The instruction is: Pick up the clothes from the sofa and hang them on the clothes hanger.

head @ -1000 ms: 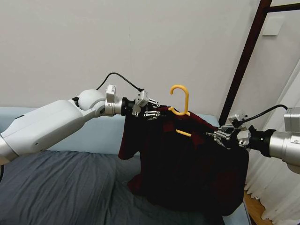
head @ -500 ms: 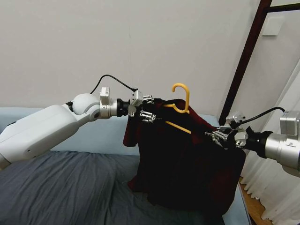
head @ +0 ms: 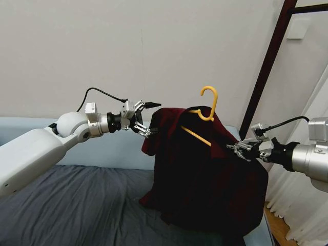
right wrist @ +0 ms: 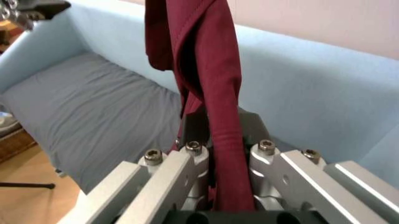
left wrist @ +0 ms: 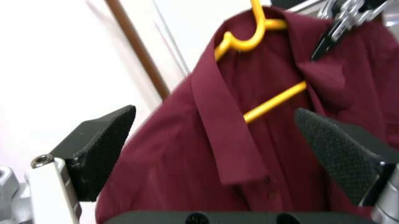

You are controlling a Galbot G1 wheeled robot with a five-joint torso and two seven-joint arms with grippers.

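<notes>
Shirt [head: 205, 169] in right gripper [head: 237, 151] — left [head: 150, 119] seemingly clear.

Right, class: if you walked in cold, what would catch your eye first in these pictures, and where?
A dark red shirt draped on a yellow hanger hangs in mid-air above the grey sofa, at the middle of the head view. The right end effector is shut on the shirt's fabric at the right, while the left end effector stands open beside its other shoulder.
</notes>
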